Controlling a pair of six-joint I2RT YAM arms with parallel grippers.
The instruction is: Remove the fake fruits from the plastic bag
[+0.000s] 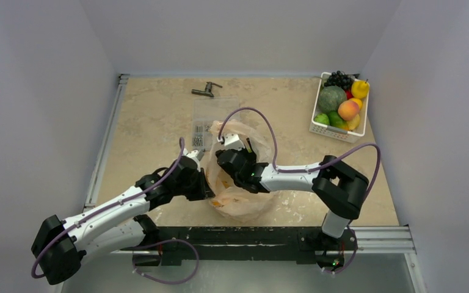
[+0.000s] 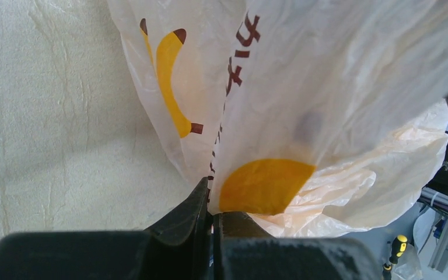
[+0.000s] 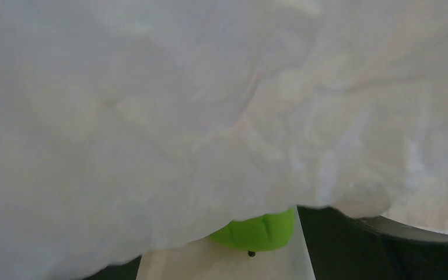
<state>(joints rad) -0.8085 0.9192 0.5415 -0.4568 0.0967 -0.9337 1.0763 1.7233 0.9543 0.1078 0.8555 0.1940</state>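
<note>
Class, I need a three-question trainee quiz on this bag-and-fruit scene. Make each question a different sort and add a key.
1. True or false: the left gripper is shut on the plastic bag.
2. Multiple choice: in the top view, where on the table does the white basket stand? A) far right corner B) far left corner C) near edge, centre
3. Fill in: in the right wrist view, the fake fruit peeking out under the bag film is ___ in colour.
Key: 1 true; 2 A; 3 green.
</note>
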